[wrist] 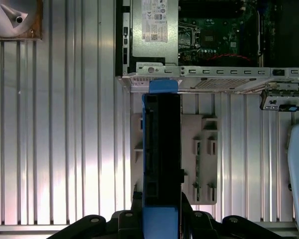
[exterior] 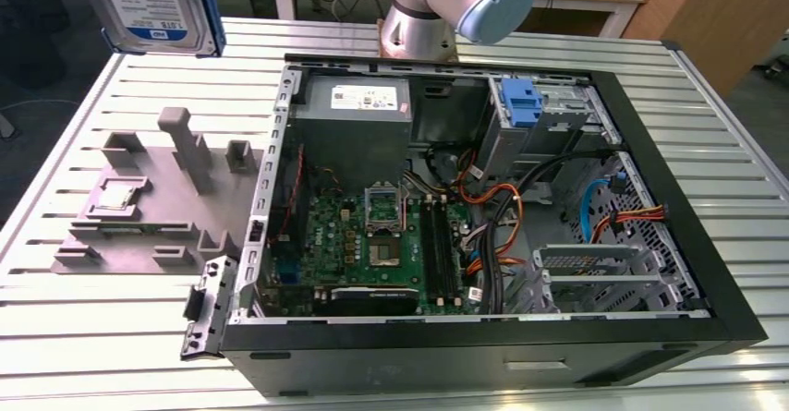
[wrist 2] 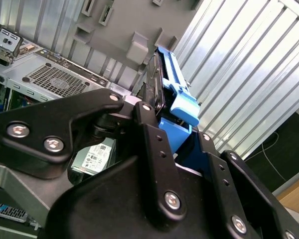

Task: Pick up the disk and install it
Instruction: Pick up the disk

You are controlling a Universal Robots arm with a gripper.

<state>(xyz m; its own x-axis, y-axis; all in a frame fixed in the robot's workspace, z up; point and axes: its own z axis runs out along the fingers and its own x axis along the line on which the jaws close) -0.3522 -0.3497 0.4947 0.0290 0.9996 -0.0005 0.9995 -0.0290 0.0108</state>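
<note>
Gripper [wrist 2: 175,127]: clamped on the disk, apparently one finger on each broad face.
Disk [exterior: 158,9]: held on edge high above the table, at the exterior view's far left. Label side towards that camera, blue carrier rails along its edges.
Grey fixture [exterior: 136,217]: flat on the slatted table [exterior: 74,356], right under the disk in the first wrist view, well below it and not touching.
Step in hand: by the look of it, carrying the gripped disk from over the fixture towards the open computer case [exterior: 727,272].
Doing it well: firm, square grip. No tilt in the rails. Height kept until past the case wall.
Edges: case side wall and rim between the disk and the interior. Power-supply box [exterior: 351,97] just inside that wall, upright blue bracket [exterior: 524,106] further along the back.
Open room: plenty above the table and over the case. Tight inside, with orange and black cables [exterior: 493,217] crowded between the motherboard [exterior: 382,245] and the metal drive cage [exterior: 604,272].
Uncertain: which bay suits the disk, hard to tell from here.
</note>
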